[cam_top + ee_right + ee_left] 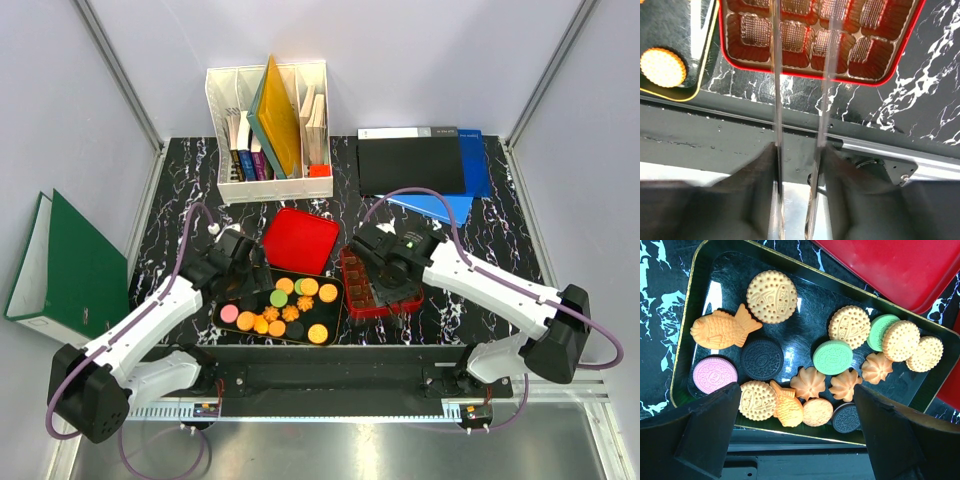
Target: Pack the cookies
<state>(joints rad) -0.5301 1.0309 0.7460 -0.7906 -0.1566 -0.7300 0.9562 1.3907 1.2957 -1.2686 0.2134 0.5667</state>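
Note:
The cookies (282, 305) lie in a black gold-rimmed tray (222, 322): round beige, orange, green, pink and black ones, some flower-shaped, some fish-shaped. In the left wrist view they fill the tray (690, 340), with a fish cookie (722, 330), a pink one (715, 375) and flower ones (807, 382). My left gripper (240, 275) (800, 440) is wide open and empty over the tray's near-left part. My right gripper (385, 265) (801, 75) hovers over the red gridded tin (375, 292) (820, 35), its thin clear fingers slightly apart and empty. One orange cookie (662, 66) shows at its left.
The red lid (300, 240) lies behind the tray, touching it. A white file box with books (268, 130) and black and blue folders (420, 165) stand at the back. A green binder (65, 265) leans at the left. A metal rail (330, 375) runs along the near edge.

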